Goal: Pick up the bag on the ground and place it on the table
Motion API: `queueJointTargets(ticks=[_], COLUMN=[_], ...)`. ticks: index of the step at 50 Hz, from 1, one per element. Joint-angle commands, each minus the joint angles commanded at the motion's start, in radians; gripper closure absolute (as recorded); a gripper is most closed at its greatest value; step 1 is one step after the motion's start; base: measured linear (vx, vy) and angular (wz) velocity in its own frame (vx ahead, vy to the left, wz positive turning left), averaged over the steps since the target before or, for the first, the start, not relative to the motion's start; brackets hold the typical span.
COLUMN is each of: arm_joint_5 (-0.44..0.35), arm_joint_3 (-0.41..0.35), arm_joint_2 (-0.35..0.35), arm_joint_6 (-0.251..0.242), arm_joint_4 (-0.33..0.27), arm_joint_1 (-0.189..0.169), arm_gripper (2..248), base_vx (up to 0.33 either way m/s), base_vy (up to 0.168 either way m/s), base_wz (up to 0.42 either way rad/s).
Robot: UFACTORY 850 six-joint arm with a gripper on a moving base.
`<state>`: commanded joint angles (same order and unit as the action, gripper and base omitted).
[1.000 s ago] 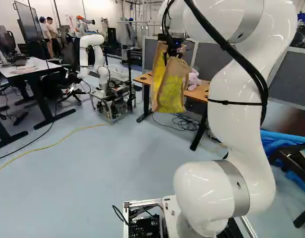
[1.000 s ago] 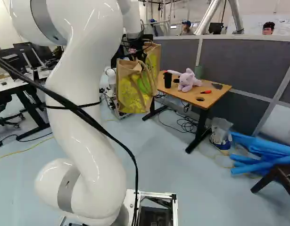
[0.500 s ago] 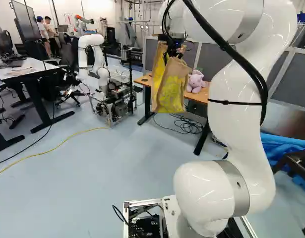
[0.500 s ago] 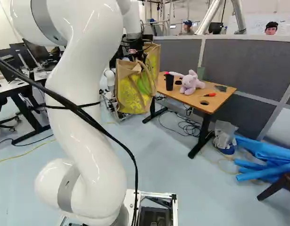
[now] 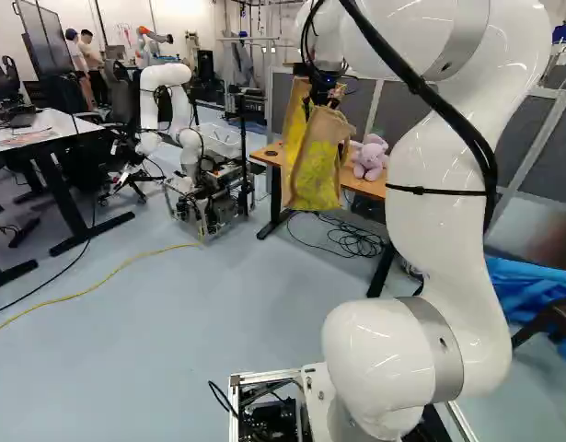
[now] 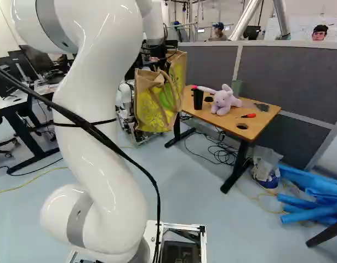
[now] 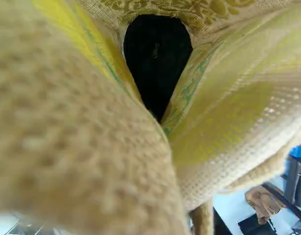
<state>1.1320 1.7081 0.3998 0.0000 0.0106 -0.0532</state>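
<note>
ok so we've got the tan and yellow woven bag (image 6: 154,104) hanging in mid-air below our black gripper (image 5: 329,90), on our side of the brown wooden-topped table (image 6: 260,114) with the lilac plush toy (image 6: 226,102) and black cup (image 6: 198,99) on it. the bag fills most of our wrist view, and the jaws are closed on it.

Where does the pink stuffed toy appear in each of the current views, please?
Left base view: right of the middle, the stuffed toy sits on the wooden table, right of the bag.
Right base view: right of the middle, on that table, beside the black cup.
Wrist view: not in it.
Shared landmark: the bag, which fills most of the wrist view.
</note>
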Motion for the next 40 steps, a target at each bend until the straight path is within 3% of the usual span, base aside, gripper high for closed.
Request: queueJointTargets(ticks=[21, 40], arm_joint_5=[0.0, 0.0], arm_joint_3=[0.0, 0.0], arm_joint_2=[0.0, 0.0], arm_joint_6=[0.0, 0.0], arm_joint_4=[0.0, 0.0], arm_joint_1=[0.0, 0.0], arm_gripper=[227, 227], base_vx=[0.199, 0.207], base_vy=[0.007, 0.057], base_wz=[0.002, -0.022])
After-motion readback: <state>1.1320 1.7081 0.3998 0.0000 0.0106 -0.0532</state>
